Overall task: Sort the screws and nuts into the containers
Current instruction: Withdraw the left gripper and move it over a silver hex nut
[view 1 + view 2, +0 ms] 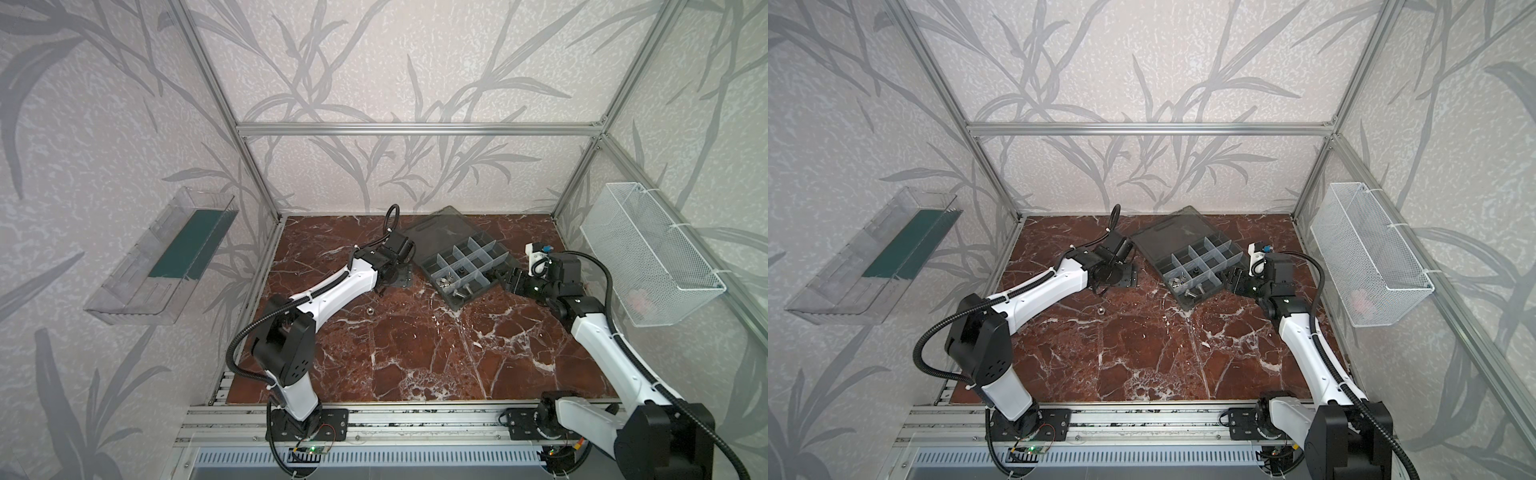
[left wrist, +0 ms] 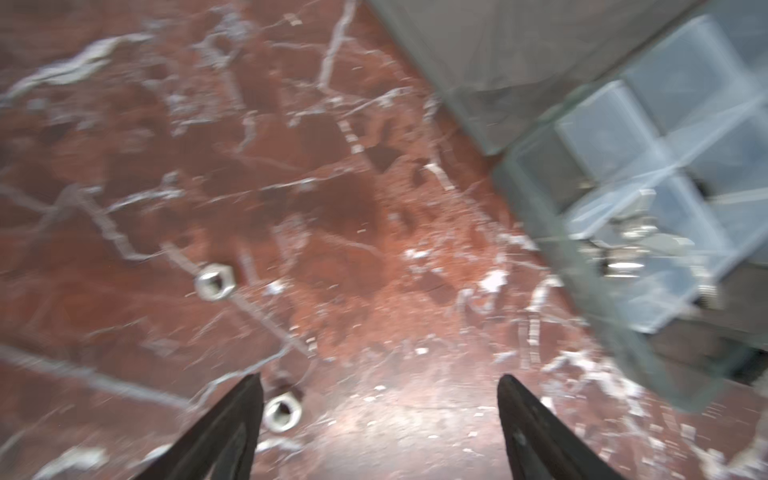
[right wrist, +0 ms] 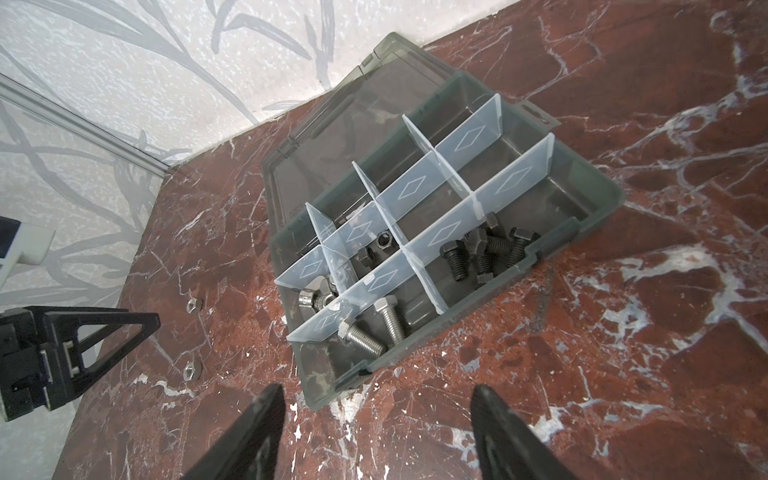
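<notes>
The containers [image 1: 436, 286] are compartments of a smoky-grey organiser box at the back of the marble table, its lid [image 1: 444, 228] lying open behind it. In the right wrist view silver screws [image 3: 374, 330] and black screws [image 3: 482, 249] fill the near compartments of the containers [image 3: 598, 208], and dark nuts [image 3: 376, 245] sit behind a divider. Two silver nuts [image 3: 191, 369] lie loose on the table left of the box. My left gripper [image 2: 380, 386] hangs open over them, with one nut [image 2: 282, 411] beside a fingertip and another nut [image 2: 215, 281] farther off. My right gripper [image 3: 376, 392] is open and empty at the box's right corner.
A white wire-mesh basket [image 1: 648, 253] hangs on the right wall and a clear plastic tray [image 1: 162, 257] on the left wall. Aluminium frame posts edge the table. One loose nut [image 1: 369, 311] shows in both top views in front of the left gripper [image 1: 388, 284].
</notes>
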